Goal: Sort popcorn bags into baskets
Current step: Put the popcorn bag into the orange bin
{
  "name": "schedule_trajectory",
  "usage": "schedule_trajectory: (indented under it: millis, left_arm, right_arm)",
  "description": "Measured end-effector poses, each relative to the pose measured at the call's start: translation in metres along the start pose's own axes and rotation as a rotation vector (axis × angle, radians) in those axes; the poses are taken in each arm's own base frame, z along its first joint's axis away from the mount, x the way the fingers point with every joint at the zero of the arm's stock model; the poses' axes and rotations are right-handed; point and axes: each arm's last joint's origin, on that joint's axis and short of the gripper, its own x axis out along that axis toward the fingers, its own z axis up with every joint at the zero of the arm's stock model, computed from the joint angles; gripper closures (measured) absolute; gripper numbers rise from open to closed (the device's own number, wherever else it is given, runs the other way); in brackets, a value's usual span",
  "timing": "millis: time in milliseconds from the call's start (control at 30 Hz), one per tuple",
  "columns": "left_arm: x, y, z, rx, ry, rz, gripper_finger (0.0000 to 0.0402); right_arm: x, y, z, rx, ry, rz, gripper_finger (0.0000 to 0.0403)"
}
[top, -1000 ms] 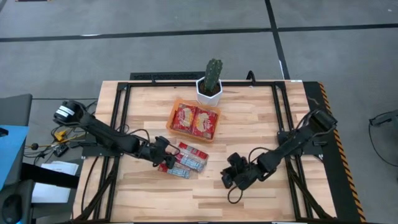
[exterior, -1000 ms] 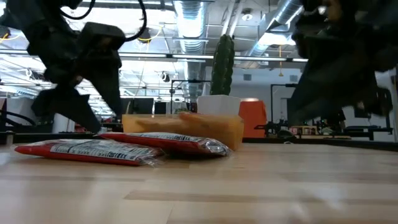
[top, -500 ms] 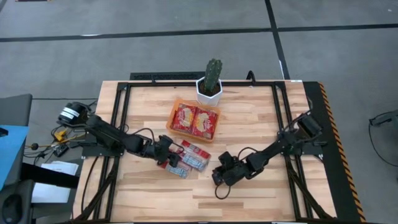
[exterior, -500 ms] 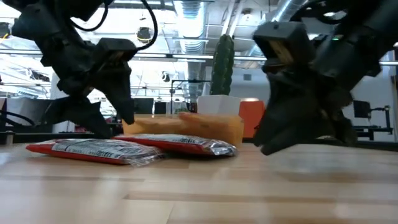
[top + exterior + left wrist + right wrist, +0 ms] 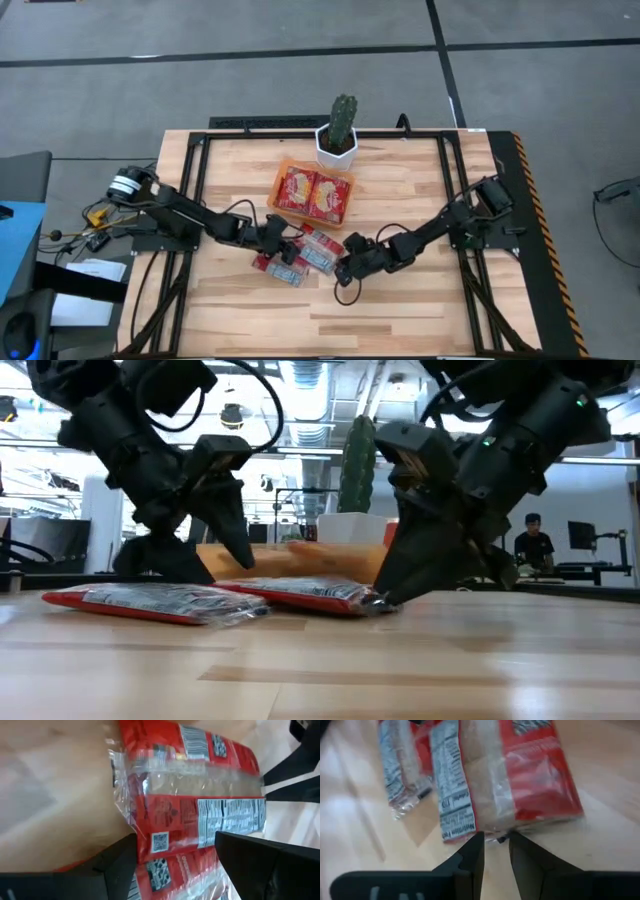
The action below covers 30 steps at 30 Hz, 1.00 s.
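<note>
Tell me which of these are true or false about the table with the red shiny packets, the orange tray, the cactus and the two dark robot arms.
1. The shallow orange plastic tray already holds red glossy popcorn packets. True.
2. The green cactus in its white pot stands inside the tray. False: it stands beside the tray, on the wooden table.
3. Loose packets lie on the table between the two grippers. True.
4. The left gripper has lifted a packet clear of the table. False: its fingers are open above packets that lie flat.
5. The right gripper is at the packets' edge. True.
</note>
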Motion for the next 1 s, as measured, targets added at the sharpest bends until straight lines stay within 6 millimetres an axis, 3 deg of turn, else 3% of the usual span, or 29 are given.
schedule_trajectory:
  millis: [200, 333, 700, 833, 1000]
  left_arm:
    - [0.021, -0.001, -0.006, -0.049, 0.007, -0.096, 0.0175]
    - [0.024, -0.001, -0.007, -0.074, 0.008, -0.106, 0.0211]
    - [0.024, -0.006, -0.005, -0.136, 0.0, -0.162, 0.0375]
    - [0.023, -0.009, -0.004, -0.165, 0.005, -0.201, 0.0389]
    - [0.021, -0.016, -0.003, -0.179, 0.007, -0.277, 0.0395]
  right_arm:
    - [0.002, -0.001, 0.005, -0.012, 0.033, 0.024, 0.0287]
    - [0.002, 0.0, 0.006, -0.02, 0.029, 0.038, 0.0287]
    - [0.001, 0.001, 0.006, -0.023, 0.035, 0.046, 0.0287]
    - [-0.011, 0.009, 0.009, -0.034, 0.025, 0.096, 0.0287]
    - [-0.041, 0.021, 0.017, -0.068, 0.015, 0.146, 0.0287]
